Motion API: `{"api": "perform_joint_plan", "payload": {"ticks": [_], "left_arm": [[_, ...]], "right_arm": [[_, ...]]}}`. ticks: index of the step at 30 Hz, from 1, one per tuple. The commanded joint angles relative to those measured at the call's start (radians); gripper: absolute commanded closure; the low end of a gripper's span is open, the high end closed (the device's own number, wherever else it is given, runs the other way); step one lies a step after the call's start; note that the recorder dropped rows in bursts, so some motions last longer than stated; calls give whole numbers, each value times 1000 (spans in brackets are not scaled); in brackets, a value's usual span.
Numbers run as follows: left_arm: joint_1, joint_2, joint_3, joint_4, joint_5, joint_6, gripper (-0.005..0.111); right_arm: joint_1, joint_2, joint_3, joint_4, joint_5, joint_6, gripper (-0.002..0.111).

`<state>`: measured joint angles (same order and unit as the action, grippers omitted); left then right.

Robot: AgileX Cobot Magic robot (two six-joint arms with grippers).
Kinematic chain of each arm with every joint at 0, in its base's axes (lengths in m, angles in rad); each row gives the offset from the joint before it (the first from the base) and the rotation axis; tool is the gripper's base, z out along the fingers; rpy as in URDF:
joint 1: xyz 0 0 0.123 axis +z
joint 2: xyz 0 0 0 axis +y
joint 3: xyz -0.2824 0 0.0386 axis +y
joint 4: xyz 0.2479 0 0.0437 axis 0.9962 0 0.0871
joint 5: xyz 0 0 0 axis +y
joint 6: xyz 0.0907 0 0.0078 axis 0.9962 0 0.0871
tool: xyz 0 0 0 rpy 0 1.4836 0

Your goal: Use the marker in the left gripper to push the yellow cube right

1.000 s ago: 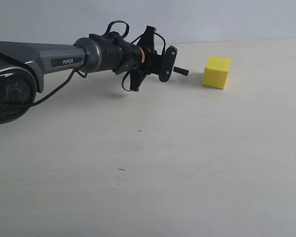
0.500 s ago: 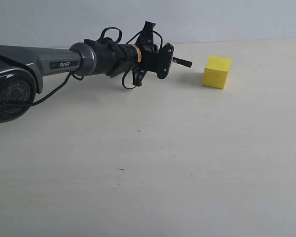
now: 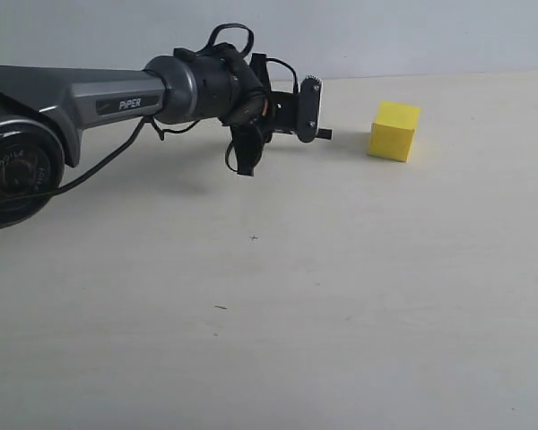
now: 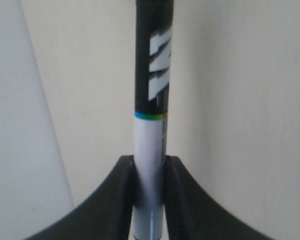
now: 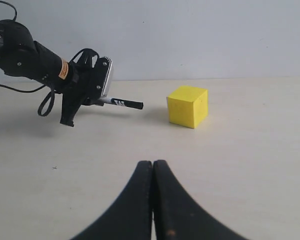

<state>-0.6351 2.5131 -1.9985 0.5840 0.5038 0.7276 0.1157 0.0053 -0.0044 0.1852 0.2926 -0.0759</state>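
Black jawed left end effector [image 3: 308, 109] on a dark grey metallic arm [image 3: 90, 103] marked "PiPER", jaws clamped on the white barrel of a slim black-and-white marker [image 4: 151, 100]. A thin coloured band sits where the marker's black and white halves meet.

Small bright-yellow matte cube [image 3: 394, 131] sits on the pale beige tabletop [image 3: 341, 296], to the right of the left end effector in the exterior view and near the tabletop's far edge by the light wall [image 3: 412, 36]. The marker's black end points toward the cube with bare tabletop between them, not touching. The right wrist view shows the same gap: marker [image 5: 122, 103] near level, cube [image 5: 188, 106] just beyond its tip.

Right end effector [image 5: 152, 167] has its two black fingers pressed together with nothing between them, raised well over the tabletop and well apart from the cube.

Hard to make out:
- In the exterior view most of the marker is hidden behind the left end effector and only a short black stub shows.
- In the left wrist view the marker's tip and rear end are both cut off by the frame, and the white lettering is blurred and unreadable.
- Cannot tell exactly how far the marker tip is above the tabletop.
- Looping black cables [image 3: 231, 36] partly cover the wrist.
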Motion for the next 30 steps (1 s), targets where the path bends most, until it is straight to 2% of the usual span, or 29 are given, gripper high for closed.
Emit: {"api": "perform_joint_plan", "payload": {"ticks": [1, 5, 10, 15, 20, 26, 28, 30], "left_arm": [[-43, -18, -2, 119, 23, -99, 107], [-49, -18, -2, 119, -15, -133, 107], [-11, -12, -2, 145, -119, -110, 107], [29, 8, -2, 155, -303, 9, 107], [64, 41, 0, 165, -421, 226, 107], [130, 102, -4, 172, -746, 230, 107], [138, 123, -26, 172, -763, 232, 107], [138, 147, -50, 201, -723, 232, 107]], "right_arm": [[1, -5, 4, -1, -7, -1, 108], [1, -5, 4, -1, -7, -1, 108], [1, -5, 4, -1, -7, -1, 108], [1, -5, 4, -1, -7, -1, 108], [1, -5, 4, -1, -7, -1, 108], [1, -5, 4, -1, -7, -1, 108], [1, -5, 4, -1, -7, -1, 108], [1, -5, 4, -1, -7, -1, 108]]}}
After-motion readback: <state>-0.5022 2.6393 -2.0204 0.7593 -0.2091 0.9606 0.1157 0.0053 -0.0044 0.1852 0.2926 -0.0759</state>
